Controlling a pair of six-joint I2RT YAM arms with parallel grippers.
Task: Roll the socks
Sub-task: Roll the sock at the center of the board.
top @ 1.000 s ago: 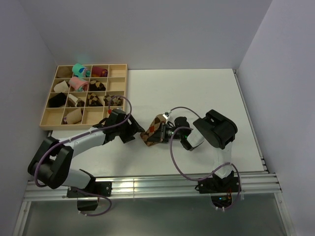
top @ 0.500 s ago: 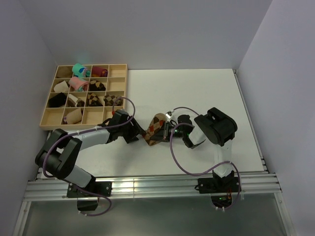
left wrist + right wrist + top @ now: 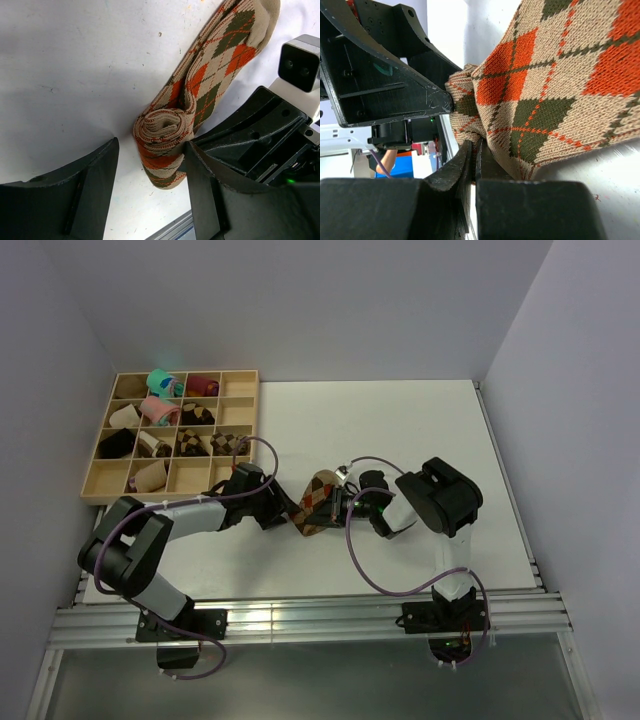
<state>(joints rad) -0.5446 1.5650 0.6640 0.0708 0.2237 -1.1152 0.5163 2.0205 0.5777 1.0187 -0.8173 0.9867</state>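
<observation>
Since a second ago the left arm has swung in toward the middle of the table, and its jaws have narrowed as they come up to the sock's rolled end; the right arm has hardly shifted.

At the left gripper the two fingers stand spread on either side of the coil. One pad touches the roll's flank. The other is clear of it, with bare table showing in the gap, so nothing is clamped yet. The right gripper has its fingers pressed flat together, and they appear to nip a thin edge of fabric just beside the coil.

The socks lie near the table's centre between the two grippers. Their near end is wound into a tight spiral, and the unrolled length runs away from it, tilted up off the surface. The wooden tray of finished rolls sits well apart at the far left.

The risk, as I judge it, lies in the handover. If the left jaws close off-centre, the one touching pad may shove the coil sideways and loosen it. If the right pinch lets go first, the spiral could spring open. Both grippers are crowded at one spot, so their fingers could also knock together.
</observation>
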